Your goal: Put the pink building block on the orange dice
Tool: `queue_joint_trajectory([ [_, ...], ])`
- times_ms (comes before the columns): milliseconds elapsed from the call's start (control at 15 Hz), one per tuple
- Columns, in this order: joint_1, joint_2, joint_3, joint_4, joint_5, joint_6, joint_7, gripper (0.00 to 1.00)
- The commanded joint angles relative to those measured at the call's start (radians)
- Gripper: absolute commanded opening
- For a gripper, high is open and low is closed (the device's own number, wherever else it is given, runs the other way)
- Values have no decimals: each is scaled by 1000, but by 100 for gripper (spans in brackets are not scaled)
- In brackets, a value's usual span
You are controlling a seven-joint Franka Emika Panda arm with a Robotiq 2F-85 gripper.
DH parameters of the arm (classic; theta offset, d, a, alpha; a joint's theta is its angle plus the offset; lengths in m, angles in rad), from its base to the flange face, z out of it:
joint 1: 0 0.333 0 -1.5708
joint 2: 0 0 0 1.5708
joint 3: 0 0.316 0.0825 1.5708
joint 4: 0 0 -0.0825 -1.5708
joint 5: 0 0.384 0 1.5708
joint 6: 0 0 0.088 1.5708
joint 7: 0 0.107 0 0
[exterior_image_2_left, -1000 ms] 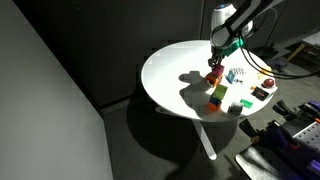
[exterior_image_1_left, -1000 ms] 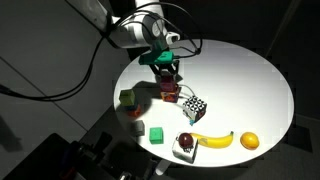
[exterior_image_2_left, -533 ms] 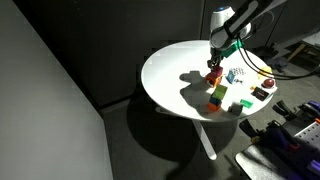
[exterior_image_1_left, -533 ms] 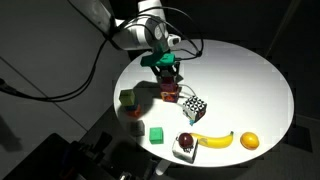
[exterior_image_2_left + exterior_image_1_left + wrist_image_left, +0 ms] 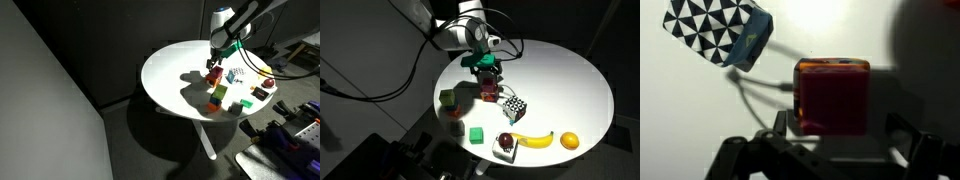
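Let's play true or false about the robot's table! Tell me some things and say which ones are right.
1. A banana lies on the table. True.
2. The gripper is squeezing the banana. False: it hangs over the pink building block, and the wrist view shows its fingers standing apart on either side of the block.
3. The black-and-white cube sits at the far edge, away from everything. False: it is right beside the block under the gripper.
4. A bright green block lies on the table. True.
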Motion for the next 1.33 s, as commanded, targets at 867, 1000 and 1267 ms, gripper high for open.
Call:
queue_joint_trajectory([
  [867,-36,-211,55,-173,115,-22,-3,100],
  [1000,-28,-248,54,-206,112,-36,3,100],
  [1267,-15,-315,50,-265,104,-69,14,100],
])
